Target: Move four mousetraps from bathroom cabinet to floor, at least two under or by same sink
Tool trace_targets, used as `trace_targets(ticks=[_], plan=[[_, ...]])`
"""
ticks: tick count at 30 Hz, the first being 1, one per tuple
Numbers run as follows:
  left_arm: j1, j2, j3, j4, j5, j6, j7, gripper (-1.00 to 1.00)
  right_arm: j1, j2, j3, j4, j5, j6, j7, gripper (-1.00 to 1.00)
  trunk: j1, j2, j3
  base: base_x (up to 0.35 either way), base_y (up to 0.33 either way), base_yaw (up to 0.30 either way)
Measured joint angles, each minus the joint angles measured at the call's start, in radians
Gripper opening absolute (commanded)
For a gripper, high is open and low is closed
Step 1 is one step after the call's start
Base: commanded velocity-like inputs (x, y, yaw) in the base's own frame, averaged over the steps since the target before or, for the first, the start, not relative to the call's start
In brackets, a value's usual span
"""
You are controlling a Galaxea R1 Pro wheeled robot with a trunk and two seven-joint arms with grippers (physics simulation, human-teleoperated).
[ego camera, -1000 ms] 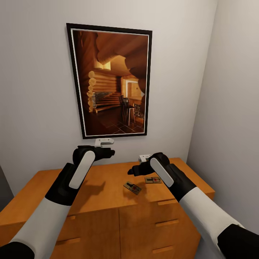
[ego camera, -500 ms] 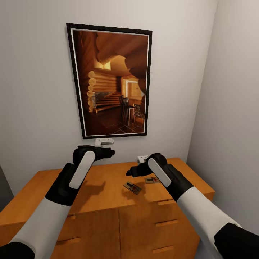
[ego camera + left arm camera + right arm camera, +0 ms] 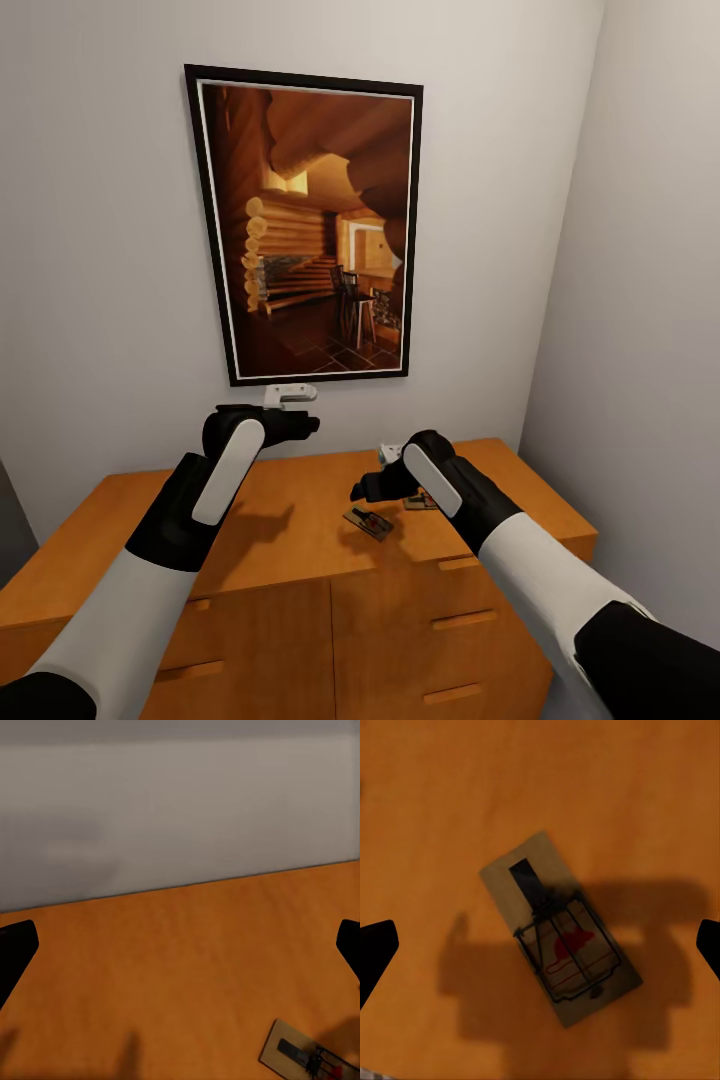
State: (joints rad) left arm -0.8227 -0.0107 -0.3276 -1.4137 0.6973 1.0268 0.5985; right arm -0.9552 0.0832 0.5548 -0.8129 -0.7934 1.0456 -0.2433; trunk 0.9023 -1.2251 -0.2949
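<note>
Two mousetraps lie on the flat top of the orange-brown cabinet (image 3: 250, 510). The nearer mousetrap (image 3: 368, 522) lies right of centre. The second mousetrap (image 3: 421, 499) sits further right, half covered by my right forearm. My right gripper (image 3: 362, 490) hovers open just above the nearer trap. In the right wrist view that mousetrap (image 3: 559, 930) lies flat between the spread fingertips (image 3: 376, 949), untouched. My left gripper (image 3: 305, 425) hangs open over the cabinet's back edge, holding nothing. The left wrist view catches one mousetrap (image 3: 304, 1057) at its edge.
A large framed picture (image 3: 305, 225) hangs on the grey wall behind the cabinet. The side wall (image 3: 650, 330) stands close to the cabinet's right end. Drawers with slot handles (image 3: 460, 620) face me below.
My right gripper has shifted left and a little toward me, ending above the nearer mousetrap and covering more of the second one. The left arm has not moved.
</note>
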Motion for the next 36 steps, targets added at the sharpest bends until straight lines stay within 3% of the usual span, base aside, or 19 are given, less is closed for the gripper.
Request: trace_targets(ticks=[36], plan=[[0.0,0.002,0.001,0.001,0.0,0.0,0.0,1.0,-0.004,-0.003,0.023,0.034,-0.002,0.0,0.002,1.0,0.0,0.0,0.0,0.0,0.0,0.0]])
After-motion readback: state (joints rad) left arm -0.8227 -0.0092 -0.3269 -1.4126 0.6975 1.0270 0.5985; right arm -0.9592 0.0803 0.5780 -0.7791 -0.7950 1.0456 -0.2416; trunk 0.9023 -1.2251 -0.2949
